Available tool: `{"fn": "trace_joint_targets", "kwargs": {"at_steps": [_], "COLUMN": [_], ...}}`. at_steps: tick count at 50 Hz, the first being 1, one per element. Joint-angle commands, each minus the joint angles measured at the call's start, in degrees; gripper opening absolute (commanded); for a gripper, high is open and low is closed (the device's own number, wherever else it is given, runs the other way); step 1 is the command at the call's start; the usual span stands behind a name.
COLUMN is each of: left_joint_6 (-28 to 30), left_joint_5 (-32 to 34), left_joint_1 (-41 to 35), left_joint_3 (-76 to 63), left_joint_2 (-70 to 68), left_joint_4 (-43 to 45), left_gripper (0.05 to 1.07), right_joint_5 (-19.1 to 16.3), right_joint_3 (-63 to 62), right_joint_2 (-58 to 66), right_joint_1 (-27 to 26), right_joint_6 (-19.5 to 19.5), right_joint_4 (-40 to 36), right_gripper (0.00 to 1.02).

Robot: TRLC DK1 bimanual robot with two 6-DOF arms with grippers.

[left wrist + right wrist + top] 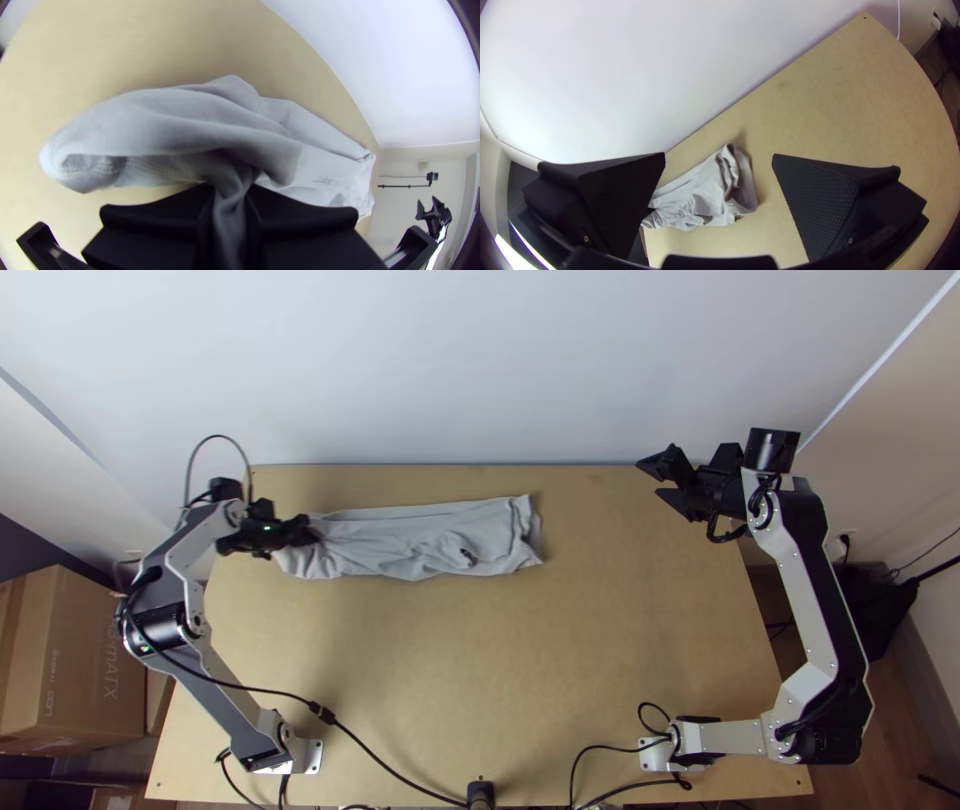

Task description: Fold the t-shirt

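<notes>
Left gripper [308,534]: fingers [305,220] pressed in on a gathered pinch of grey fabric, which runs up between them in the left wrist view. The fabric belongs to the t-shirt [420,538], gripped near its left end.

Right gripper [652,478]: fingers [820,205] spread wide, with a broad gap between the two textured pads. It is positioned above the far right part of the light wooden table [450,670], well apart from the t-shirt.

The t-shirt lies in the far left part of the table as a long, narrow strip, roughly parallel to the far edge and near it. Wrinkles run along much of its length, and a small bunched spot sits toward the right end. That right end shows uneven, overlapping edges, rumpled in the right wrist view. At the gripped end the cloth is drawn into folds; beside the fingers a rounded, stitched edge curls over and forms a hollow. The number of layers cannot be told.

Containers: a brown cardboard box [95,670] stands beyond the table's left side; its contents cannot be told. Part of another cardboard box [118,798] is visible at the lower left.

Also noted: a black cable [385,762] runs from the left arm across the table to its near edge. A pale wall [480,360] rises behind the far edge.
</notes>
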Motion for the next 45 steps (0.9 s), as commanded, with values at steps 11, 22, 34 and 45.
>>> {"fn": "trace_joint_targets", "kwargs": {"at_steps": [11,22,34,45], "left_joint_6": [5.22,-0.58,-6.73,-8.75], "left_joint_5": [3.03,2.86,-2.15,-8.13], "left_joint_1": [-0.94,-12.37,-26.43,-34.16], "left_joint_3": [9.00,15.59,23.85,31.06], "left_joint_2": [-12.93,-15.83,-8.97,-0.53], "left_joint_4": [-12.96,-15.42,-15.51,-15.86], "left_gripper": [0.08,0.08,0.08,0.08], "right_joint_5": [0.14,0.14,0.14,0.05], "right_joint_3": [-1.58,-1.23,-1.76,-3.69], "right_joint_2": [-0.49,-1.10,-3.13,-6.29], "right_joint_1": [0.50,-0.11,-2.40,-5.12], "right_joint_6": [-0.64,-0.64,-0.99,-2.49], "right_joint_4": [1.11,1.19,0.75,-0.39], "right_gripper": [0.98,0.98,0.98,0.98]}}
